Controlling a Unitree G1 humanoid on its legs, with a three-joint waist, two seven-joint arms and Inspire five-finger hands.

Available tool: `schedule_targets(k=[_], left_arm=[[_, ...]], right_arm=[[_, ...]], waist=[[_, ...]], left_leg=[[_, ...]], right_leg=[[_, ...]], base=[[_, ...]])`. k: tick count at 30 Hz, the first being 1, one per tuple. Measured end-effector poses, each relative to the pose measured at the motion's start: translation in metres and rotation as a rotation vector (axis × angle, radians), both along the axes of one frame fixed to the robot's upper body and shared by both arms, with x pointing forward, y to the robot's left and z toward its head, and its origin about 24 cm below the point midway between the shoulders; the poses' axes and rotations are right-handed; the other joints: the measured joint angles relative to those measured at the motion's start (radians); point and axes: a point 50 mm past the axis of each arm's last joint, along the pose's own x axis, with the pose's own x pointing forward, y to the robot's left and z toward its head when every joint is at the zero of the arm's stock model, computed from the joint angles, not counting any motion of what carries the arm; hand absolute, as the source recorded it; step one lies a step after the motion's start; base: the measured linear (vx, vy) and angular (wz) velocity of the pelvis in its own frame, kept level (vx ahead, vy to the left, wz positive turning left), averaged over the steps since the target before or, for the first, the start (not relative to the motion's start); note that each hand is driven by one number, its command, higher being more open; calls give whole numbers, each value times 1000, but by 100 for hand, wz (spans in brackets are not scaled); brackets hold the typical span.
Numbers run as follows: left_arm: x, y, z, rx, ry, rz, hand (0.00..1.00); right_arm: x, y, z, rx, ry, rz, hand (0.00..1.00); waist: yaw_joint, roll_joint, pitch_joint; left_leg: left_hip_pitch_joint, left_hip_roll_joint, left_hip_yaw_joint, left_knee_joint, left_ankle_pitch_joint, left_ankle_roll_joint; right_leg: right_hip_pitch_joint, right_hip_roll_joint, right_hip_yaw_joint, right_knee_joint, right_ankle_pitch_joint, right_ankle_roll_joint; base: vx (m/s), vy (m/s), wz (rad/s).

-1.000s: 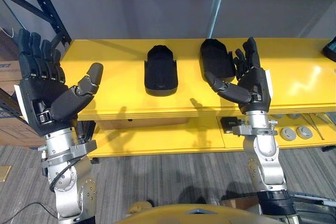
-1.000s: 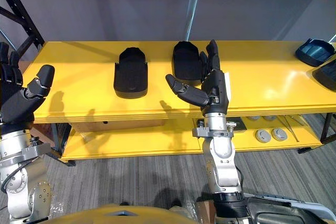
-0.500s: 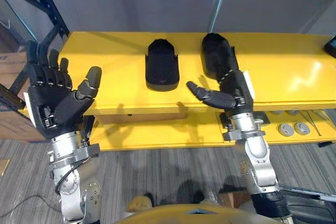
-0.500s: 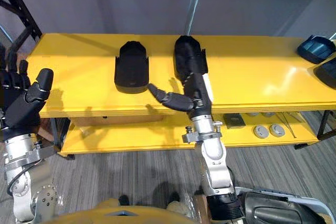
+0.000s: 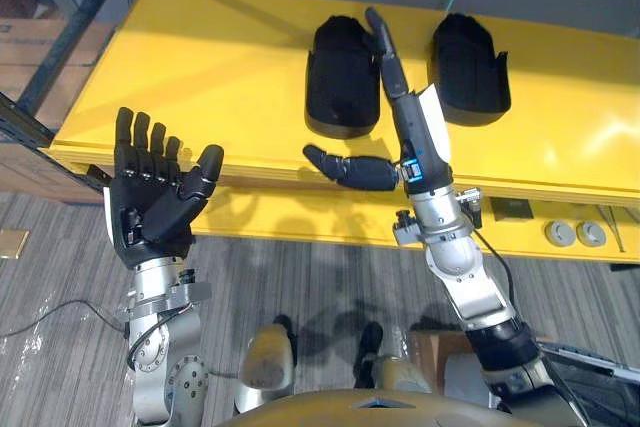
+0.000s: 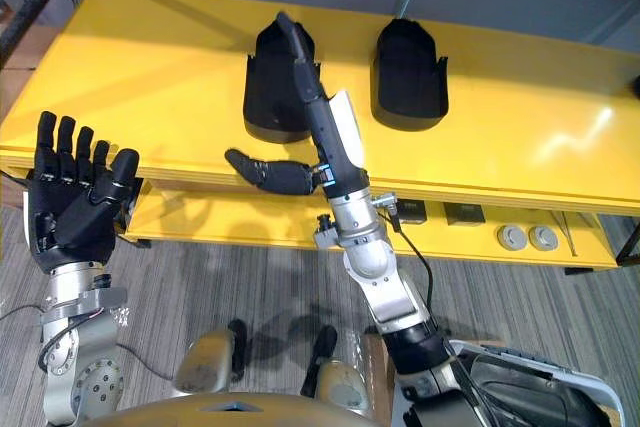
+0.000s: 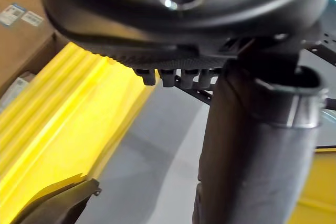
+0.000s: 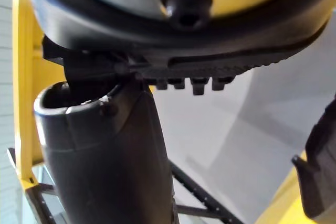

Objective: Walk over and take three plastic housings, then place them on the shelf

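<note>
— Since half a second ago our right hand (image 5: 407, 112) has gone forward over the shelf (image 5: 200, 77). Then it lay across the near end of the right housing (image 5: 468, 69); now it points up the gap between that one and the left housing (image 5: 340, 77). (Our head has also tipped down and closer, so the whole scene sits differently.)

— And the housings themselves?

— Both black shells lie flat on the yellow top, side by side and apart, as they lay before. We hold neither.

— How are the fingers?

— The fingers (image 5: 388, 57) are stretched out straight and together, and the thumb (image 5: 350, 169) is spread wide toward our left, by the shelf's front edge. Nothing is grasped. From the left eye they run just beside the left housing's right edge. From the right eye they cross over it, so the hand is above the top, and we cannot tell whether it touches that housing.

— Our other hand?

— Our left hand (image 5: 150, 209) is up in front of the shelf's front edge, over the floor (image 5: 60, 277). Its palm faces our head and its fingers are relaxed, upright and empty, as they were a second ago.

— What else is around?

— We see a lower tier (image 5: 300, 225) under the top, with two round grey discs (image 5: 556, 234) toward the right and a small dark box (image 5: 510, 209) near them. A dark rack upright (image 5: 75, 22) stands at the shelf's left end.
</note>
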Motion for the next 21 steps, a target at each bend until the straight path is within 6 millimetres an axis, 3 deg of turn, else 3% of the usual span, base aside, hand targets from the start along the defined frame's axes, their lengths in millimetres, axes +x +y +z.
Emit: schedule_targets(k=[6, 13, 21], left_arm=[[1, -1, -4, -35, 5, 2, 100], [1, -2, -4, -52, 1, -17, 100], [1, 0, -3, -35, 1, -21, 100]], right_arm=[[2, -3, 6, -55, -162, -165, 100], [21, -13, 11, -162, -140, -229, 100], [26, -22, 6, -253, -109, -251, 100]], waist=[[12, 27, 23], [18, 28, 44], [21, 24, 47]], left_leg=[[-17, -2, 4, 1, 3, 3], [-5, -9, -4, -43, 28, -1], [9, -16, -24, -98, 65, -10]], right_leg=[[-24, -5, 3, 11, -2, -2], [-31, -9, -6, 23, -14, -11], [-44, -14, -25, 56, -37, -21]], base=[[9, -1, -1], [-4, -12, 3], [-12, -34, 9]])
